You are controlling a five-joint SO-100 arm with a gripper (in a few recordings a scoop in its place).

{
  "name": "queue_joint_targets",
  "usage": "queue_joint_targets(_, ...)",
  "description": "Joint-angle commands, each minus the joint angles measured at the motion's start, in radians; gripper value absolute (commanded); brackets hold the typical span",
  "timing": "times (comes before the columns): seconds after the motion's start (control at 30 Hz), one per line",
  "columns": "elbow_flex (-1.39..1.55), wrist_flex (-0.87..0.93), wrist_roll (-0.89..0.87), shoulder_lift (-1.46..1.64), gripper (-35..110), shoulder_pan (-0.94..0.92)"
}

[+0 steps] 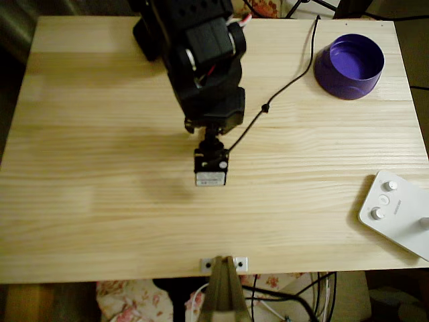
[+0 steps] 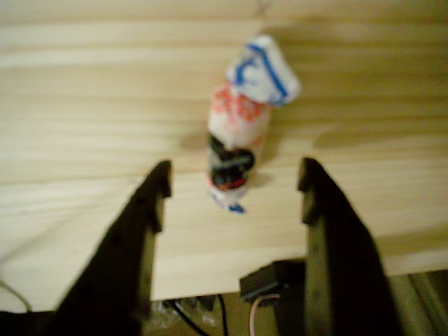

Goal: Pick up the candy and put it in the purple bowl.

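Where the wrist view looks down past the black two-finger gripper (image 2: 234, 183), its two dark fingers (image 2: 150, 199) stand wide apart with nothing between them but bare wood. Just beyond the tips, roughly centred on the gap and touching neither finger, lies the candy (image 2: 238, 143), a small sweet in a pinkish-white wrapper with a dark mark in the middle and a twisted white-and-blue end pointing away from the camera. It rests on the pale pine-plank table (image 2: 84, 105), close to the table's middle, lying lengthwise along the camera's line of sight.

From the overhead view, the black arm (image 1: 201, 60) reaches down from the top edge over the middle of the table (image 1: 100, 201), and its wrist covers the candy. Farther off, at the right edge, sits a white flat device with round knobs (image 1: 395, 211). Well apart from the arm, in the top right corner, stands the round, deep purple plastic bowl (image 1: 350, 66), upright with its opening facing up. A thin black cable (image 1: 288, 84) runs across the wood between arm and bowl.
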State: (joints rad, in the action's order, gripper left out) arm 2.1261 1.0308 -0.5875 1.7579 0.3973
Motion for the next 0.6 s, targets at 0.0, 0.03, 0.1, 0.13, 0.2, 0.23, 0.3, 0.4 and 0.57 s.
queue_joint_targets(0.0, -0.006, -0.008, -0.020, 0.035, 26, 0.008)
queue_joint_targets(0.03, -0.005, -0.009, -0.020, 0.035, 25, 0.009)
queue_joint_targets(0.1, 0.003, -0.014, -0.020, 0.037, 25, 0.012)
queue_joint_targets(0.13, 0.009, -0.018, -0.020, 0.037, 25, 0.014)
queue_joint_targets(0.2, 0.025, -0.031, -0.014, 0.037, 25, 0.015)
queue_joint_targets(0.23, 0.034, -0.038, -0.009, 0.037, 25, 0.014)
queue_joint_targets(0.3, 0.051, -0.051, -0.003, 0.035, 25, 0.012)
queue_joint_targets(0.4, 0.064, -0.066, 0.000, 0.038, 24, 0.009)
queue_joint_targets(0.57, 0.066, -0.078, 0.008, 0.049, 20, 0.003)
